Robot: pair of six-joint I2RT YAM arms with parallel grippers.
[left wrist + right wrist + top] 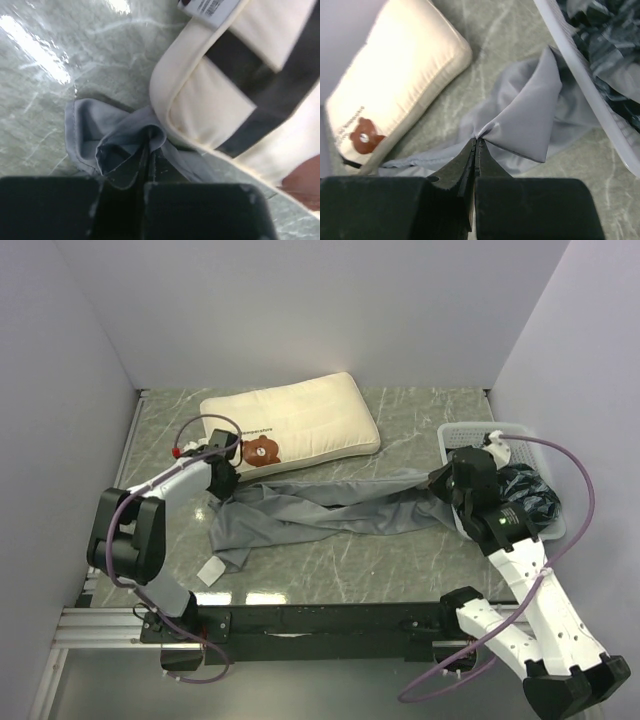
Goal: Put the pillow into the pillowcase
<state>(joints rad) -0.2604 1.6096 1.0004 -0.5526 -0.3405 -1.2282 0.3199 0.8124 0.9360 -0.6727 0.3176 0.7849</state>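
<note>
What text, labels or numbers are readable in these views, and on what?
Black lettering beside the bear face on the pillow: too small to read.
White label at the pillow's edge: print too blurred to read.
White tag on the pillowcase: no print visible.

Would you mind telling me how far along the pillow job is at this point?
Done: both grippers are shut on the pillowcase, the left gripper beside the pillow, the right gripper at the far end. In hand: the grey fabric stretched between them. Left: opening it and sliding the pillow in; it lies wholly outside.
</note>
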